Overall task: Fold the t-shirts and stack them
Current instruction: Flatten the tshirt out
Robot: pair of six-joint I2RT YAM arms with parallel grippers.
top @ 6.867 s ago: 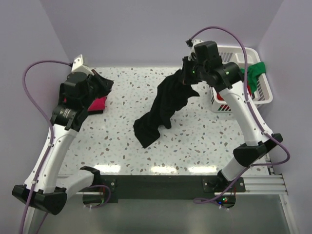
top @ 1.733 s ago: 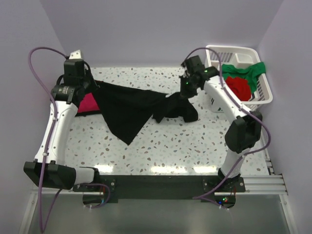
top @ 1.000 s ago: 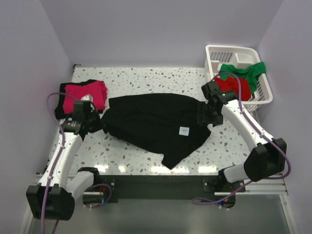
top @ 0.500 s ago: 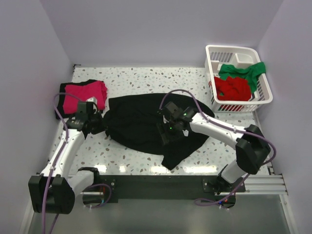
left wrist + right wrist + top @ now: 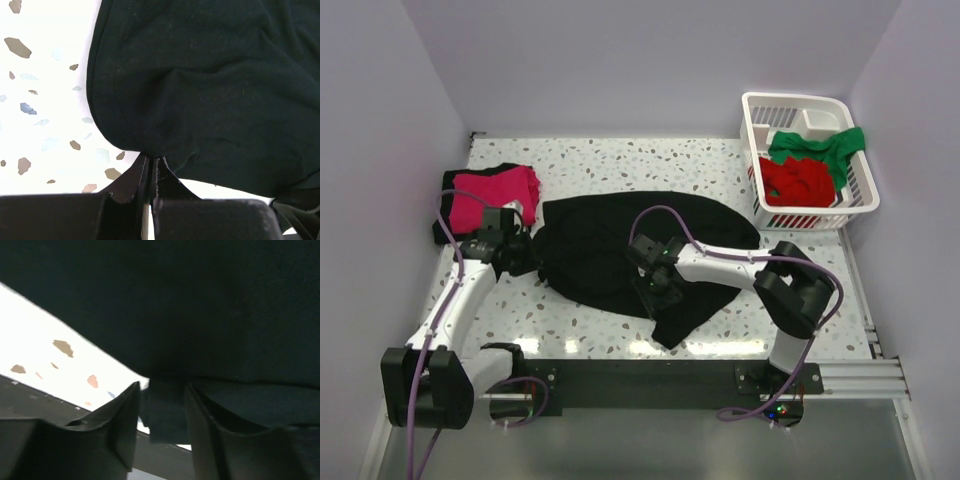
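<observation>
Black t-shirt (image 5: 610, 250) lies spread across the middle of the bench (image 5: 620, 160), with one corner trailing toward the near edge. The left gripper (image 5: 150, 162) sits at the shirt's left edge, jaws clenched on a pinch of its hem. The right gripper (image 5: 162, 390) is low over the near-middle of the cloth. Its jaws are parted and straddle a fold, and we see a sliver of bench between one finger and the fold. A magenta t-shirt (image 5: 495, 190) lies folded at far left. Red t-shirt (image 5: 798, 180) and green t-shirt (image 5: 825, 145) are in the white basket (image 5: 810, 105).
</observation>
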